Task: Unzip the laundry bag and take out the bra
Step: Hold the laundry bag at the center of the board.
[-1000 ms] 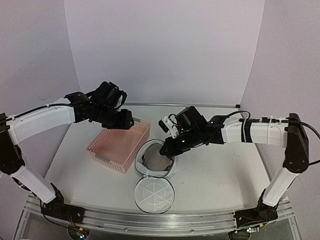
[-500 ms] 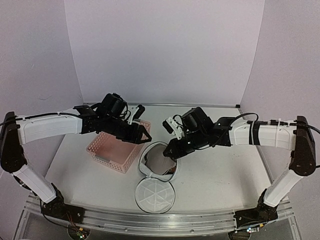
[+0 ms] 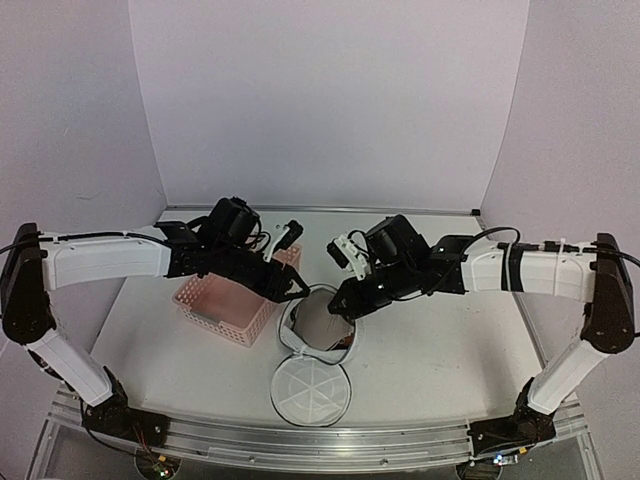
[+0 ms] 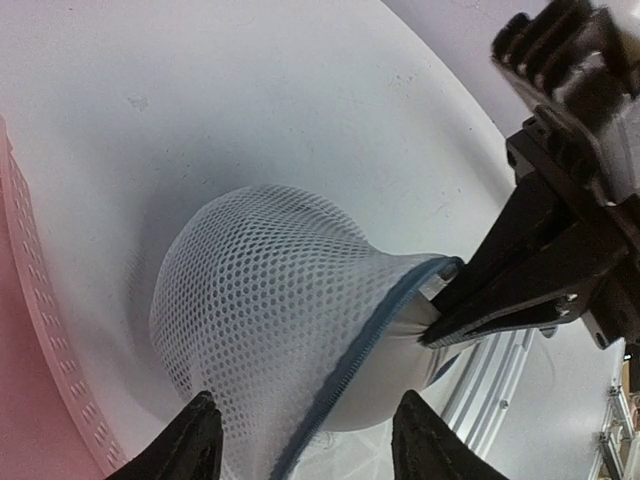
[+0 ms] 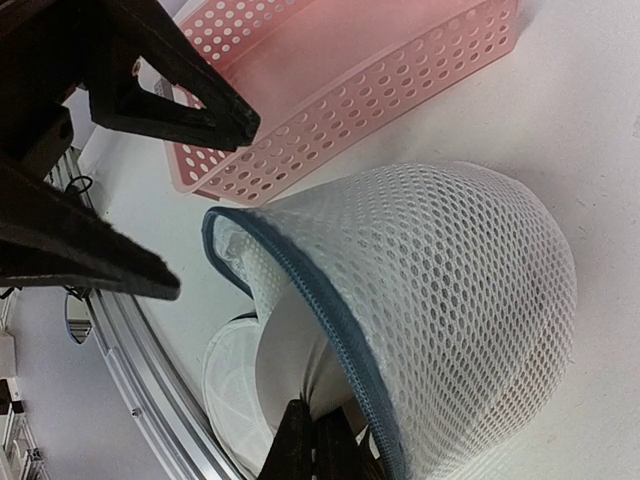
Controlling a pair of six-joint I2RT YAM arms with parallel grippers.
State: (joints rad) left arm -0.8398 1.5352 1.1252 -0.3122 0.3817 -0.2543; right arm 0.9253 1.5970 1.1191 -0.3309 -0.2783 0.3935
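Lilac walls (image 3: 330, 100) close round a white table (image 3: 450, 350), and what has changed on it belongs to the left arm. A second ago the left fingers (image 3: 290, 288) hung over the pink basket (image 3: 215, 318); now they have swung across and sit just beside the far-left rim of the laundry bag (image 3: 290, 335), spread apart and holding nothing. The left wrist view looks down at a slant on the mesh between them. The right fingers (image 5: 305, 440) are shut on the beige bra in the bag's gaping mouth. The round lid (image 3: 310, 388) lies flat on the table in front of the bag, so the unzipping looks done. The left arm's arrival reads as the start of a grasp on the bag's rim. As for the contents, the top view shows only a tan-brown tint inside the mouth, which I take for the bra (image 3: 325, 320). The wrist views both show it in the mouth, so it appears to be still inside. What shows of the basket's floor is bare.
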